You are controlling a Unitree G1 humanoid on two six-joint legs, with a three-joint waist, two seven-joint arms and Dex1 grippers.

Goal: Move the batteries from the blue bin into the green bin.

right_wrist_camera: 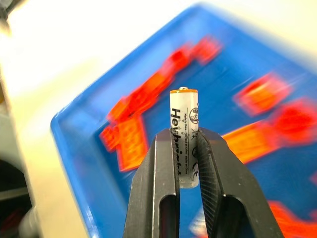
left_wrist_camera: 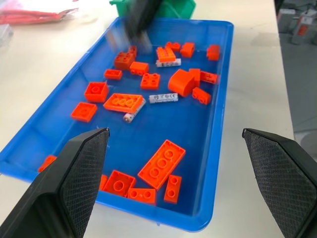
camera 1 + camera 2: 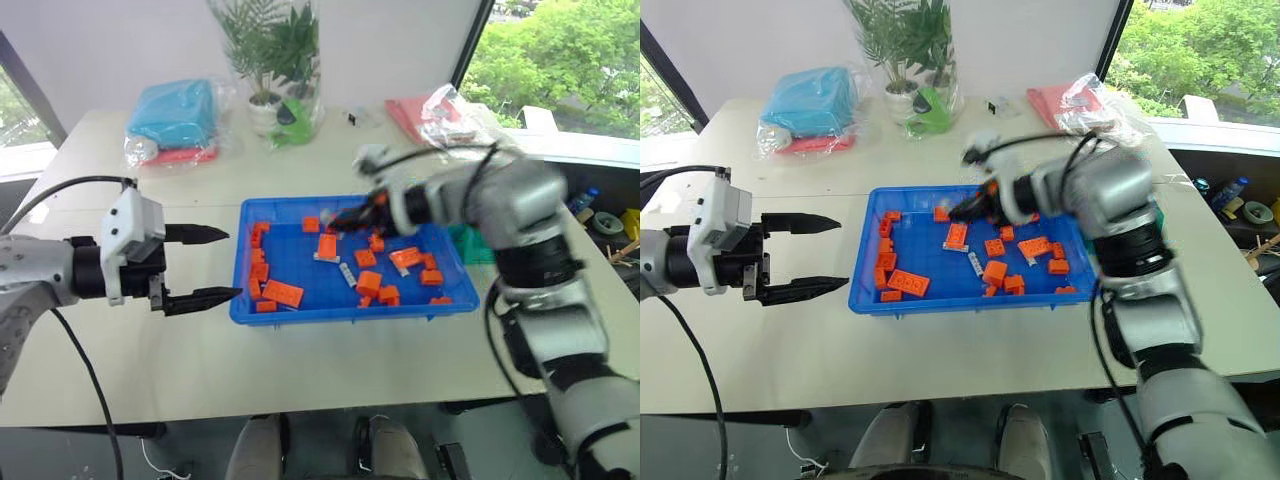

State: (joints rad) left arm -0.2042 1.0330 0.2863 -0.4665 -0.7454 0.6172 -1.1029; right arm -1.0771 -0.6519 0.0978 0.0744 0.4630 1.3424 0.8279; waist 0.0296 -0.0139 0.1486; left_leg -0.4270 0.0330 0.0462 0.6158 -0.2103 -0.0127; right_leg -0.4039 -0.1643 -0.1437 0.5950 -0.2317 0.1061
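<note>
The right claw (image 1: 187,148) grips one battery (image 1: 184,129) upright between its fingers, lifted above the blue bin (image 3: 300,312). Orange bricks (image 2: 161,163) lie scattered across the bin's floor, and three more batteries (image 2: 163,97) rest among them near the middle. The green bin (image 2: 173,7) stands just beyond the blue bin's right side. The left claw (image 3: 200,266) hovers beside the blue bin's left wall, its fingers spread wide and empty. A potted plant (image 3: 268,60) and bagged bundles (image 3: 175,120) sit at the worktop's (image 3: 150,350) far edge; the near worktop is bare.
</note>
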